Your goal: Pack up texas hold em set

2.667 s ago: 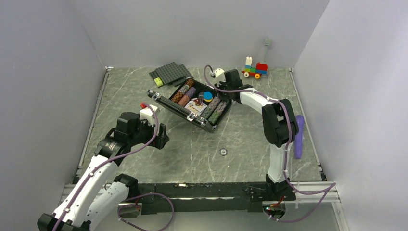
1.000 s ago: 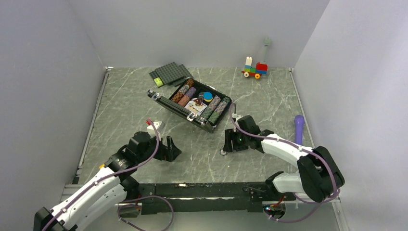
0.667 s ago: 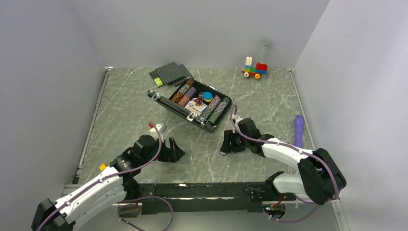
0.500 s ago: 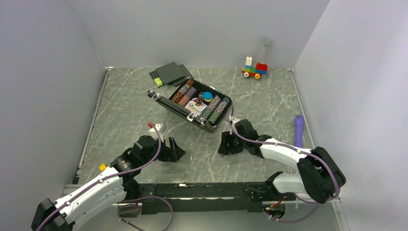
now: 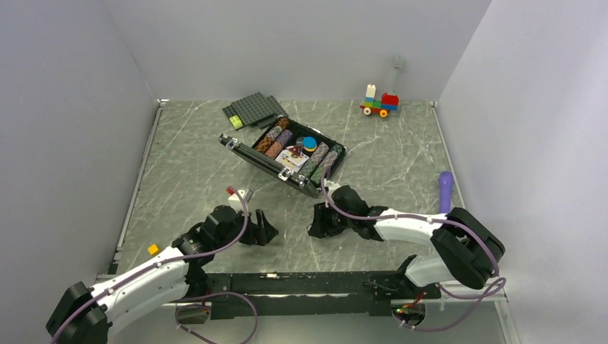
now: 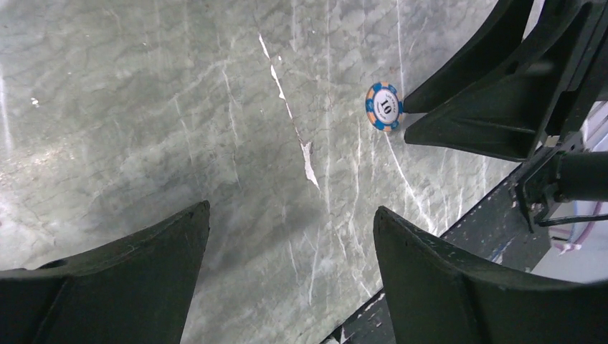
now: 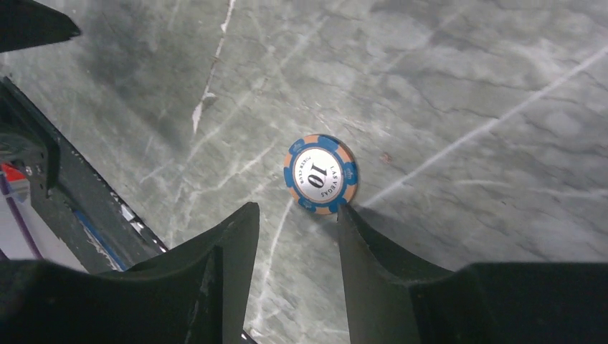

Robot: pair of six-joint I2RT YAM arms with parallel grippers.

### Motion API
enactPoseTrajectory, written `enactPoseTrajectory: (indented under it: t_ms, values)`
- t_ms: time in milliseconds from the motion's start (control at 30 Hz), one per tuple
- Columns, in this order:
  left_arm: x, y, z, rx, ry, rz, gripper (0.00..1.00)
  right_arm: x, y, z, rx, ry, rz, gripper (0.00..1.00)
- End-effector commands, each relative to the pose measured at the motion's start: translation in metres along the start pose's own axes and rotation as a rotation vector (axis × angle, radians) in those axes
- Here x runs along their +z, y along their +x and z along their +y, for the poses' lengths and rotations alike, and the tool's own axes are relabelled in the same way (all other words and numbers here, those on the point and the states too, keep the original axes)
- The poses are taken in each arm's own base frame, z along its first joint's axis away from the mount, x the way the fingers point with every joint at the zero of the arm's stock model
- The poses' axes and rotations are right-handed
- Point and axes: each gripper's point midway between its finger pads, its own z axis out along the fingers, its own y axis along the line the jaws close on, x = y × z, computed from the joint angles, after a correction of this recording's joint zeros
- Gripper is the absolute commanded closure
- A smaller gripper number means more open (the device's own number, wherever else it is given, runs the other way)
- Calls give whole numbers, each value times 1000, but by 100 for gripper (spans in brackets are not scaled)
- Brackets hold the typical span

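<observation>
Fetching the round blue-orange poker chip [image 7: 320, 174], mid-frame. Both right gripper [image 7: 296, 211] and left gripper [image 6: 290, 208] gape, empty. Next: pinch its rim.

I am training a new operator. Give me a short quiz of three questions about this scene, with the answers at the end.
1. True or false: the loose chip lies inside the briefcase.
2. Which number is printed on the chip? A) 5 B) 10 C) 25
3. Which is closer to the chip: the left claw or the right claw?
Key: 1 false, it lies on the table; 2 B; 3 the right claw.
</observation>
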Motion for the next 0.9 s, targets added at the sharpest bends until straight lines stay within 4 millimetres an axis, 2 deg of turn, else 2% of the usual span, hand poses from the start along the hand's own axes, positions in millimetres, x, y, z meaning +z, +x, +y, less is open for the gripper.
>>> enactPoseTrajectory:
  t_ms: [0,133,233,400,600,667,767,867]
  values:
    - [11,-13,-17,99,67,-62,12,7,23,-19,60,98,50,52]
    - [22,-17,-36,224,124,-85,9,-3,12,-20,70,128,-6,45]
    - [33,-18,-52,337,163,-97,7,-16,3,-30,80,194,-55,38]
    - [54,-10,-70,492,186,-79,5,-35,-10,-42,132,235,-171,31]
    - [80,5,-90,594,220,-26,6,-38,-7,-38,163,177,-209,25]
    - [86,9,-91,609,217,-14,7,-38,-6,-37,178,165,-215,21]
    - [94,13,-90,634,201,6,8,-39,-3,-39,197,162,-225,20]
    - [101,18,-87,675,176,20,10,-41,-9,-35,201,128,-266,20]
